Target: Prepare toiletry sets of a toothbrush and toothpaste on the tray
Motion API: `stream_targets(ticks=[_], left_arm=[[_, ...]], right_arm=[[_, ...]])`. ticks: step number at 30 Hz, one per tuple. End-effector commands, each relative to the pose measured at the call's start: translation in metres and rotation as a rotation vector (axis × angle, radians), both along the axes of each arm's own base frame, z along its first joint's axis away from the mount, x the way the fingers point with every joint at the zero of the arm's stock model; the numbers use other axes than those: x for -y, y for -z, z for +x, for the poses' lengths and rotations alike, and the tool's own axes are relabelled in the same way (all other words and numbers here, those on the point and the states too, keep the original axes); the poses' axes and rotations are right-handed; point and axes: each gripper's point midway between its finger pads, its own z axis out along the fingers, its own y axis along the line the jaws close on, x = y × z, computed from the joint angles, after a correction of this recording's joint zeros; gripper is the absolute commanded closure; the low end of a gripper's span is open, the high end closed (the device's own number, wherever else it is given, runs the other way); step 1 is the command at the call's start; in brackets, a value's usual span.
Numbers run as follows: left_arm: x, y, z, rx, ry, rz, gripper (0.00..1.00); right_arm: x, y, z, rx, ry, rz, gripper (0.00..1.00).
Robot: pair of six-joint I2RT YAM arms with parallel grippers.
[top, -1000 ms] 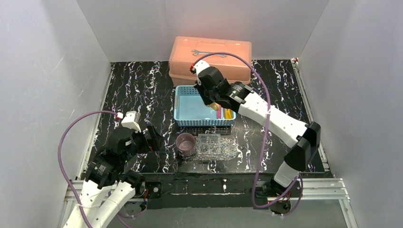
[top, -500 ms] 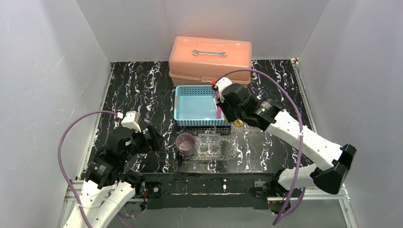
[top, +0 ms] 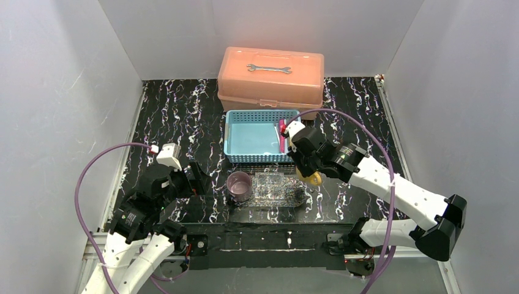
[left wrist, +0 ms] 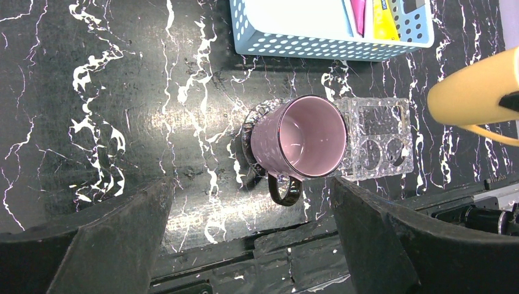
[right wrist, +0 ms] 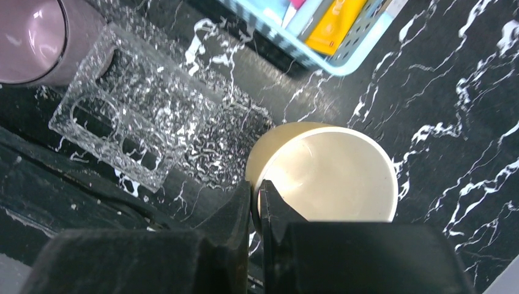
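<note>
My right gripper (top: 310, 173) (right wrist: 256, 205) is shut on the rim of the yellow mug (top: 314, 178) (right wrist: 327, 170), holding it just right of the clear glittery tray (top: 276, 188) (right wrist: 138, 125). The mug also shows in the left wrist view (left wrist: 474, 92). The purple mug (top: 238, 185) (left wrist: 304, 137) stands at the tray's left end. The magenta tube (top: 282, 132) (left wrist: 357, 11) and the yellow tube (left wrist: 384, 18) (right wrist: 335, 24) lie in the light-blue basket (top: 256, 138). My left gripper (top: 197, 177) (left wrist: 251, 202) is open and empty, left of the purple mug. No toothbrush is clearly visible.
The salmon-pink toolbox (top: 270, 75) with a wrench (top: 268, 68) on its lid stands behind the basket. White walls enclose the black marbled table (top: 177, 116) on three sides. A metal rail (top: 275, 236) runs along the near edge.
My right arm has carried the yellow mug out of the basket, toward the near side, down to the tray's right end. The left arm has not moved.
</note>
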Motion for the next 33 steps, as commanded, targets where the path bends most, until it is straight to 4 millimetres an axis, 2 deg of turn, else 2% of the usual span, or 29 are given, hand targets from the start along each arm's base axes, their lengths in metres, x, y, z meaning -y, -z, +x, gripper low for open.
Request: stream_targets(ticks=[1, 5, 13, 26, 33], left_arm=[[-0.001, -0.004, 0.0, 0.01, 0.0, 0.001, 0.01], [0.0, -0.004, -0.001, 0.008, 0.004, 0.0, 0.01], [0.0, -0.003, 0.0, 0.004, 0.008, 0.001, 0.01], [0.001, -0.004, 0.0, 0.007, 0.009, -0.002, 0.01], [0.0, -0.004, -0.001, 0.01, 0.008, -0.003, 0.01]], right_arm=[[-0.008, -0.011, -0.004, 0.028, 0.01, 0.099, 0.99], [-0.006, -0.001, -0.012, 0.008, 0.013, 0.104, 0.99], [-0.016, 0.019, -0.024, -0.019, 0.012, 0.136, 0.99], [-0.028, 0.023, -0.029, 0.091, 0.053, 0.158, 0.99], [-0.03, 0.034, -0.032, 0.115, 0.069, 0.119, 0.99]])
